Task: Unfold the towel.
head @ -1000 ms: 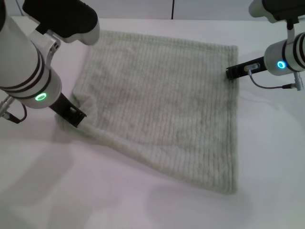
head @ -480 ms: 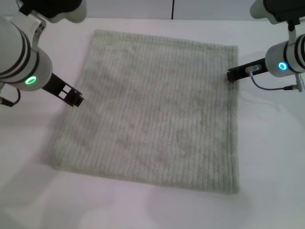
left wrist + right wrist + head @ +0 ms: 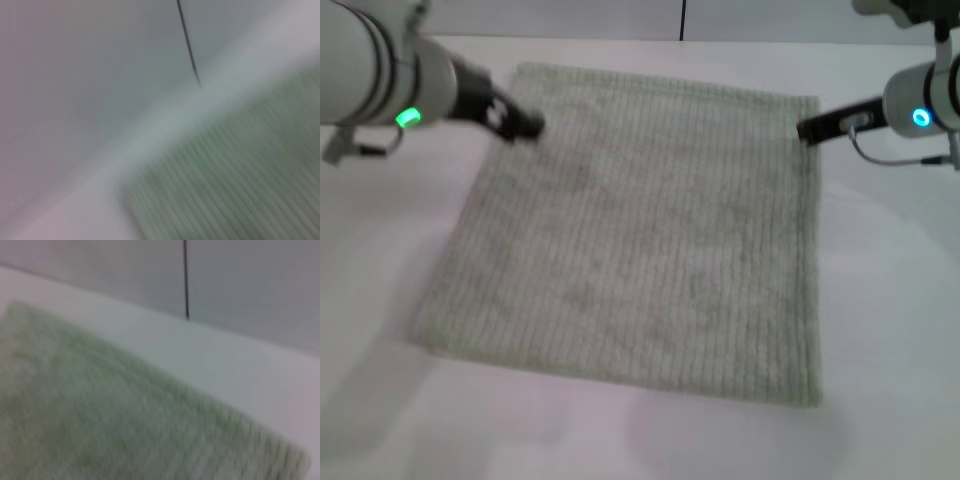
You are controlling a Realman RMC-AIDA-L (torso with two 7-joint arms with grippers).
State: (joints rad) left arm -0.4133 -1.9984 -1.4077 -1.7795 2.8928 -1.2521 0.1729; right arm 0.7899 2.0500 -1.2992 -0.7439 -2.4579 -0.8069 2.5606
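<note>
The pale sage-green ribbed towel lies spread flat on the white table, a roughly square sheet with all its corners down. My left gripper hovers over the towel's far left part, near its far left corner. My right gripper is at the towel's right edge, near the far right corner. The left wrist view shows a corner of the towel against the table, blurred by motion. The right wrist view shows the towel's far edge from close by.
A grey wall with a dark vertical seam rises behind the table's far edge. White table surface surrounds the towel on the left, right and near sides.
My left gripper let go of the towel's near left corner, which dropped flat, then swung away to the far left corner. My right gripper rose slightly at the right edge.
</note>
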